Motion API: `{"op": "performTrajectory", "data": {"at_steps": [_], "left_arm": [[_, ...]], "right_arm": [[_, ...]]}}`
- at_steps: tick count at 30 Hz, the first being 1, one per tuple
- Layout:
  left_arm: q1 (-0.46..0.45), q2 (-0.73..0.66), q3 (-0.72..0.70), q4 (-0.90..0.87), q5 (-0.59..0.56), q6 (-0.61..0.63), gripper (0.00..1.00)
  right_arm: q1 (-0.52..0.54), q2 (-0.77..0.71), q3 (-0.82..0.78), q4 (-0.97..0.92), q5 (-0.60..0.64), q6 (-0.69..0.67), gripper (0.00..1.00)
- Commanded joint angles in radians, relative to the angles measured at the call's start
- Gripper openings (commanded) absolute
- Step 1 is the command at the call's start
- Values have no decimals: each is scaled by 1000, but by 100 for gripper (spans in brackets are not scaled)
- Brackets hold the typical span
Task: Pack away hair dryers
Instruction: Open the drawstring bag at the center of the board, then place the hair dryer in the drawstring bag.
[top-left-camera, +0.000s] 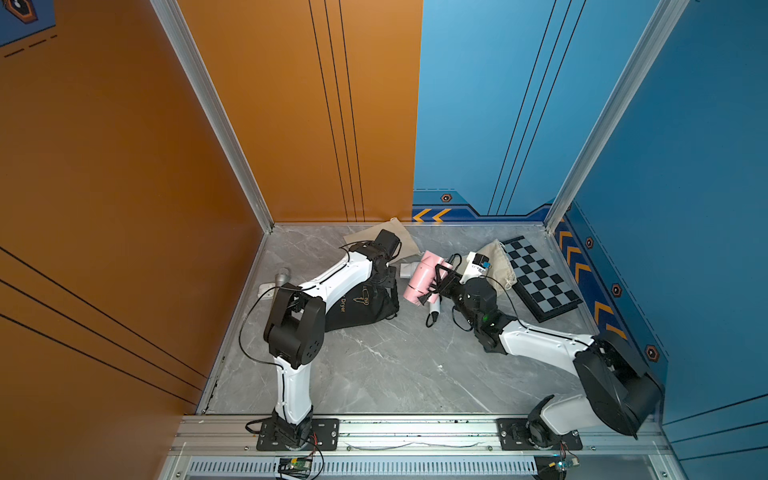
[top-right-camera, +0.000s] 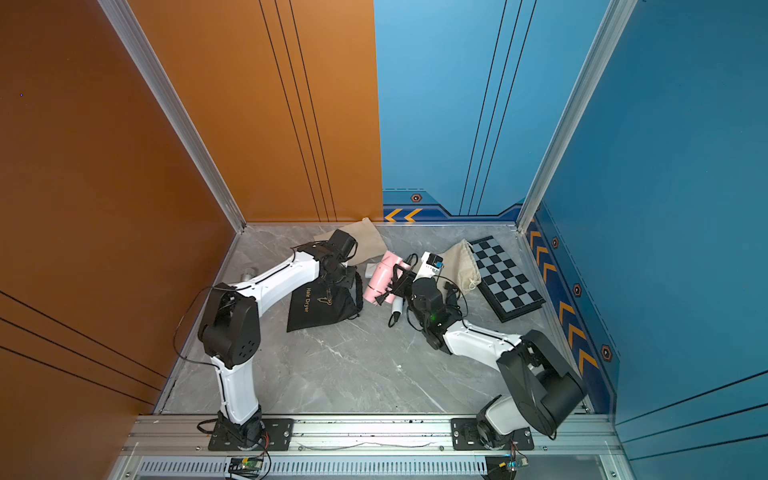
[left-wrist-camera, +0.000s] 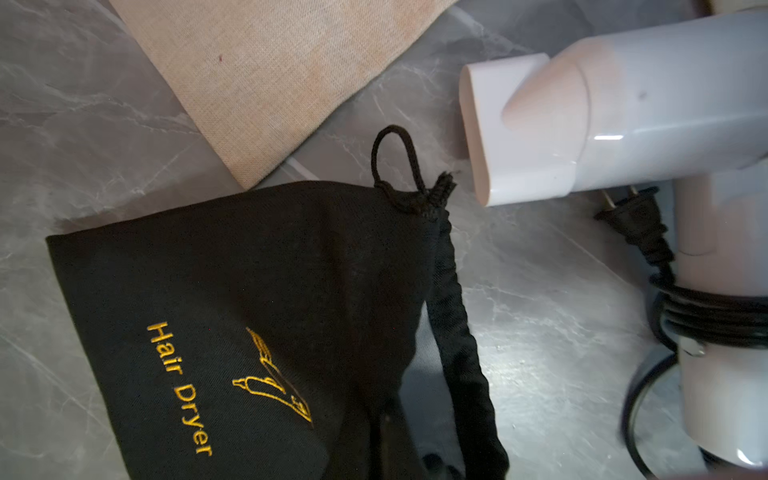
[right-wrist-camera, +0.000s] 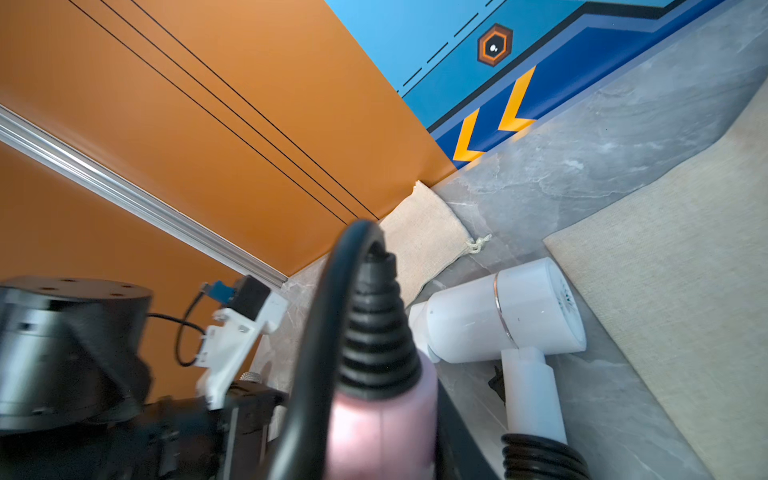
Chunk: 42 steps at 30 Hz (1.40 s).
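pink dryer (right-wrist-camera: 382, 432): handle clamped in my right gripper (top-left-camera: 437, 286), beside black pouch (top-left-camera: 361, 307)
left gripper (top-left-camera: 385, 284): closed at pouch mouth, hold unclear
step: bagging it
next: needs mouth held open, barrel first

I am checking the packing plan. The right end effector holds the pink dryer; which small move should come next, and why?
Probably carry the pink dryer sideways toward the black pouch, barrel first. The right end effector grips its handle above the table, and the left end effector is shut at the pouch's mouth rim, apparently lifting it. Whether the mouth gapes wide enough is unclear.
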Motion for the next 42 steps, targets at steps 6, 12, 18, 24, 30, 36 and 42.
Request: {"op": "performTrajectory", "data": {"at_steps": [6,12,18,24,30,36,42], "left_arm": [[20,-115,-41,-23,92,22,0],[5,-147,-56,-23,120,47,0],[-25,-198,-101,-2,147,108,0],[-40,-244,-126,31,208,125,0],[-35,-273,-128,44,247,132,0],[-24,-281,-132,46,264,140,0],[-23,-286,-145,46,312,195,0]], "right_arm": [[34,146,38,347,24,53,12],[29,221,62,423,-18,85,13],[2,252,81,440,-64,128,13],[11,293,121,438,-73,122,13],[43,313,125,444,-60,85,13],[44,310,125,442,-71,80,13],[5,315,112,480,-112,170,13]]}}
